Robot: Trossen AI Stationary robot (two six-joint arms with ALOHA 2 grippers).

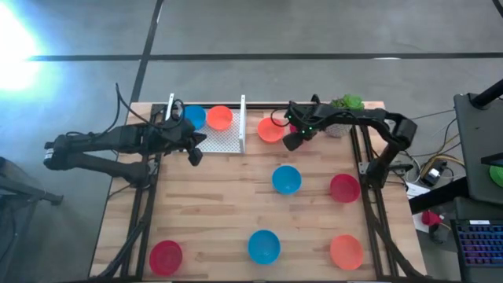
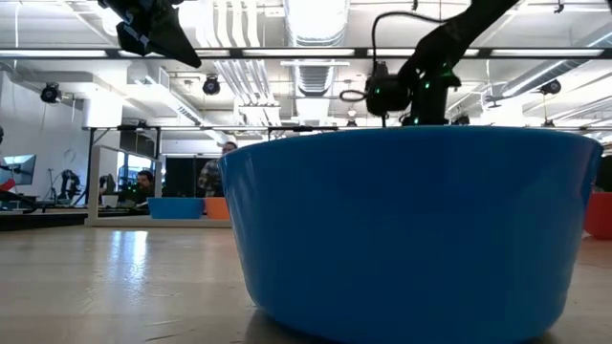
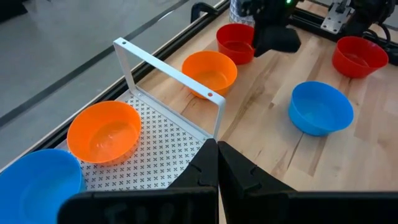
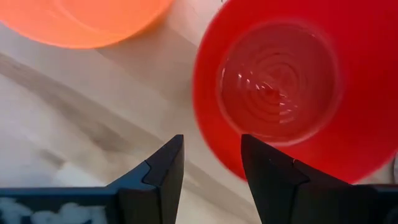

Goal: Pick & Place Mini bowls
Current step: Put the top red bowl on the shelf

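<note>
A white perforated tray (image 1: 224, 140) at the table's far edge holds a blue bowl (image 1: 193, 117) and an orange bowl (image 1: 220, 118). My left gripper (image 1: 193, 152) (image 3: 217, 163) is shut and hangs in the air above the tray's near edge. Right of the tray, an orange bowl (image 1: 269, 130) and a red bowl (image 4: 280, 81) rest on the wood. My right gripper (image 1: 292, 138) (image 4: 211, 155) is open and points down over the red bowl's rim (image 4: 208, 134). One finger is outside the bowl and the other is over its wall. My right gripper stands open astride the red bowl's rim (image 4: 214, 146), coming from above and pointing down. The bowl sits flat on the table. I cannot tell whether either finger touches it.
Loose on the table are a blue bowl (image 1: 287, 179), a red bowl (image 1: 344, 189), a red bowl (image 1: 166, 256), a blue bowl (image 1: 264, 246) and an orange bowl (image 1: 346, 251). A potted plant (image 1: 346, 106) stands at the far right corner. Bare wood lies near left of centre.
</note>
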